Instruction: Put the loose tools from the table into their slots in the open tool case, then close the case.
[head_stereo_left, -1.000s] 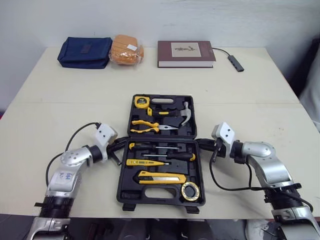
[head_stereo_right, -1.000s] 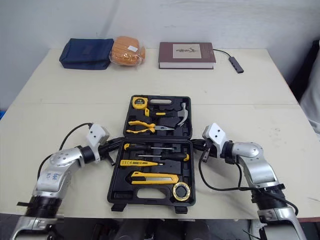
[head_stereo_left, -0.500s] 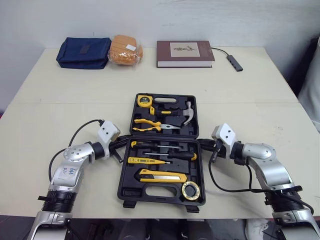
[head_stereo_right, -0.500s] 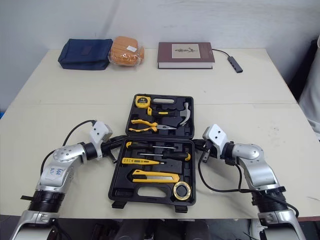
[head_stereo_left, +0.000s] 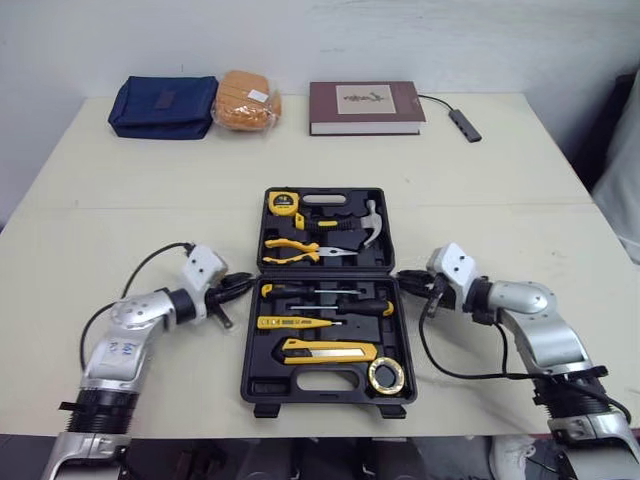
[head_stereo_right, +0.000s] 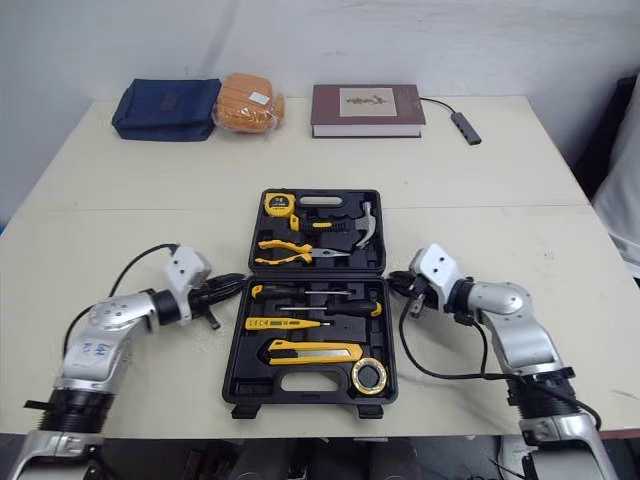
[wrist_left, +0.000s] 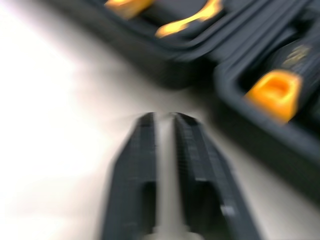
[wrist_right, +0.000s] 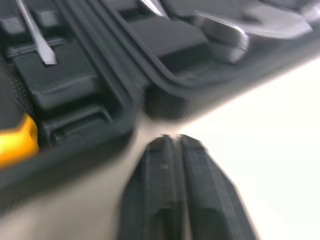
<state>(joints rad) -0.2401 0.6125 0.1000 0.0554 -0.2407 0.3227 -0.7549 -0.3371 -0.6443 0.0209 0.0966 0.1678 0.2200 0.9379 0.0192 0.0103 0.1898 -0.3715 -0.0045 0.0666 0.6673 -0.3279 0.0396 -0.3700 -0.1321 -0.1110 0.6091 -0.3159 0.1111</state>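
The black tool case (head_stereo_left: 325, 385) lies open and flat on the table, lid half farther from me. The lid holds a tape measure (head_stereo_left: 284, 203), a hammer (head_stereo_left: 370, 222) and pliers (head_stereo_left: 295, 250). The near half holds screwdrivers (head_stereo_left: 325, 292), a yellow tester (head_stereo_left: 295, 322), a utility knife (head_stereo_left: 330, 350) and a tape roll (head_stereo_left: 385, 374). My left gripper (head_stereo_left: 245, 283) lies on the table at the case's left side by the hinge, fingers (wrist_left: 142, 150) nearly together and empty. At the right side by the hinge rests my right gripper (head_stereo_left: 402, 277), shut and empty, its tips (wrist_right: 172, 137) close to the case wall.
Along the far edge of the table sit a navy pouch (head_stereo_left: 163, 104), an orange packet (head_stereo_left: 246, 98), a dark red book (head_stereo_left: 365, 106) and a small adapter on a cable (head_stereo_left: 463, 124). Bare table lies on both sides of the case.
The camera has shifted slightly. My left gripper has drawn back a little to the left from the case's side. The right gripper has drawn back a little to the right, and the case with its tools has turned slightly.
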